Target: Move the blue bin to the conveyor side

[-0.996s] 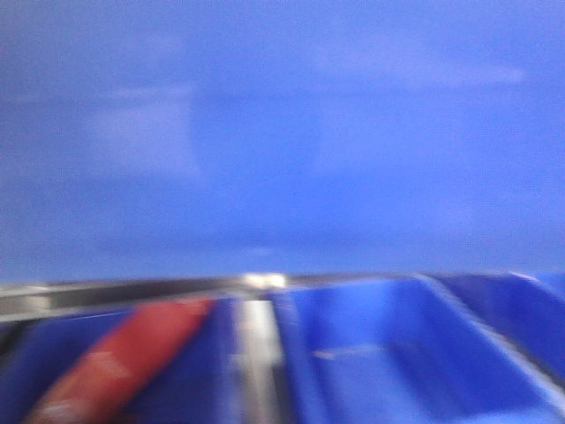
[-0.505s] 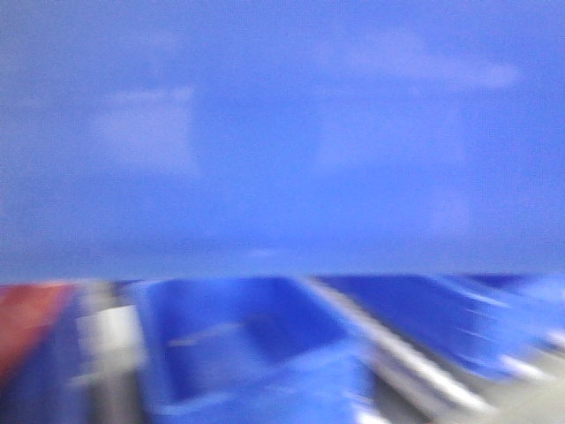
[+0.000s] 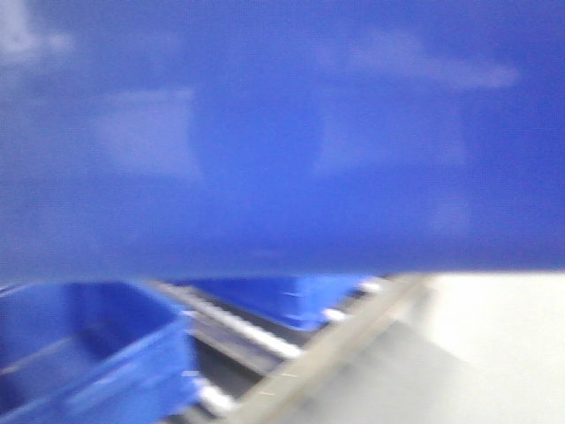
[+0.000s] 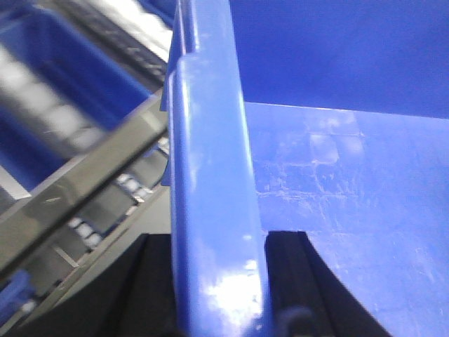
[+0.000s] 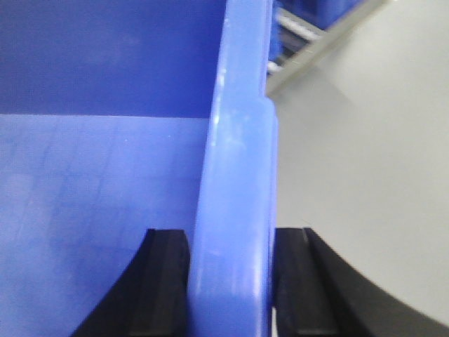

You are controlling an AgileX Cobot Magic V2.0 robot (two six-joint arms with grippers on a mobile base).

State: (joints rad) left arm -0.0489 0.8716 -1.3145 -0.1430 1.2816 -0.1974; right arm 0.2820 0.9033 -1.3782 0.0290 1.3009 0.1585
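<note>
The blue bin (image 3: 282, 141) fills the upper part of the front view, blurred and close to the camera. My left gripper (image 4: 217, 281) is shut on the bin's left rim (image 4: 210, 175), one black finger on each side of the wall. My right gripper (image 5: 231, 281) is shut on the bin's right rim (image 5: 238, 175) in the same way. The bin's empty scuffed floor (image 4: 351, 196) shows in both wrist views. The dark belt with a red strip is not in view.
Below the held bin, other blue bins (image 3: 79, 353) (image 3: 282, 300) sit on a roller track with a metal rail (image 3: 318, 353). Pale grey floor (image 3: 494, 353) lies to the right. The left wrist view shows the rail and rollers (image 4: 91, 203) beside the bin.
The scene under the held bin has slid left: the red object and the bin it lay in have left view, and the track's end and pale floor have come into view at right.
</note>
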